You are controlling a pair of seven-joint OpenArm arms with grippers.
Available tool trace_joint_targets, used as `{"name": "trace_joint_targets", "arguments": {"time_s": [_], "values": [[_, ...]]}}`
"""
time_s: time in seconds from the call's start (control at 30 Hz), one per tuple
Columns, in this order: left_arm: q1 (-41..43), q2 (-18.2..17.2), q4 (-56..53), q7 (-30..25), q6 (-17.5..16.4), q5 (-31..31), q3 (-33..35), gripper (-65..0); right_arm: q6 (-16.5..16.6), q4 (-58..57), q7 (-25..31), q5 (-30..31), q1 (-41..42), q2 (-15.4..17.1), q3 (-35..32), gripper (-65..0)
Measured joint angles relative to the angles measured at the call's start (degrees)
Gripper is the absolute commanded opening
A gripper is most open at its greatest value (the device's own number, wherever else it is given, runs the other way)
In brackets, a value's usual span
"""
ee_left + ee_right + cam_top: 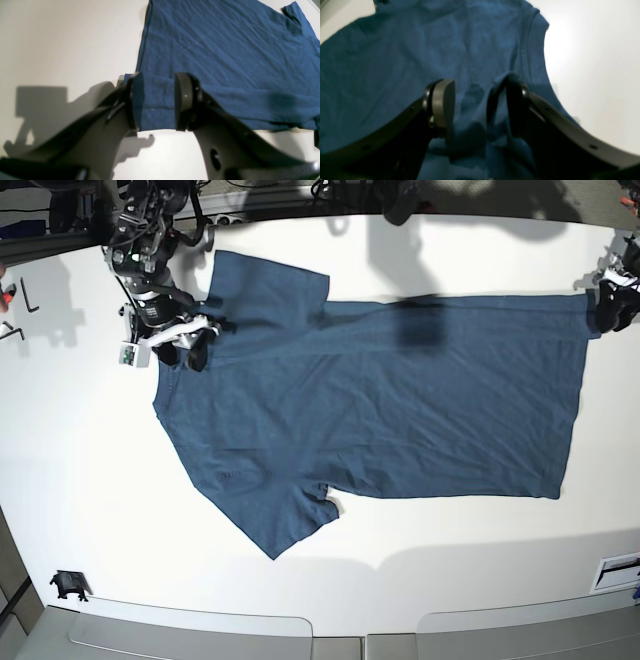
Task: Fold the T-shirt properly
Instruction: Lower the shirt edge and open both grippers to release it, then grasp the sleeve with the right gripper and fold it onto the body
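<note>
T-shirt (pixel 400 400), dark navy blue, spread on a white table (pixel 80 510) with its far long side folded over in a strip toward the near side. Its long axis runs across the base view from side to side: the collar end points toward that view's left, the straight bottom hem toward its right. One short sleeve reaches toward the far left corner of the table, the other toward the near edge, its tip the garment's closest point to the viewer. The cloth lies mostly smooth with shallow wrinkles over the body; a dark shadow patch falls across the upper middle.

Right gripper (pixel 473 107), at the collar and shoulder end on the base view's left. Its jaws stand apart over the cloth, with a raised pucker of fabric between them; the wrist view is blurred, and whether either finger touches the fabric cannot be told. The ribbed curved edge of the shirt runs just beside the outer finger.

Left gripper (pixel 158 101), at the far hem corner on the base view's right. Its jaws stand apart, straddling the hem corner, which lies between them on the table; the stitched hem line is visible in the gap. Nothing is pinched.

The left arm's shadow falls on the bare table beside the hem.
</note>
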Motion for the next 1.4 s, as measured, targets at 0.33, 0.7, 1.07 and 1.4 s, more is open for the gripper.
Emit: {"name": "trace_joint_targets", "arguments": {"time_s": [0.33,0.7,1.07,1.4], "values": [[0.17,-8.35,2.34,-0.26,-0.02,0.11,-1.49,-46.0,1.99,13.57,-9.01,0.07,-0.48,0.02,2.73,-33.8],[0.17,-10.14,9.75,-0.55,-0.15,-0.07,-10.27,-46.0,1.7,16.52,-11.32,8.17,-13.73,-0.5,3.43,-33.9],[0.61,-9.88,9.75,-0.07,-0.15,1.42,-10.36,-46.0,1.09,13.75,-8.55,9.22,-22.56,-0.66,3.41,-33.9],[0.61,-9.86,9.75,-0.11,-0.15,1.42,-10.36,-46.0,3.74,5.2,-9.68,19.12,-22.23,-0.66,3.39,-33.9]]}}
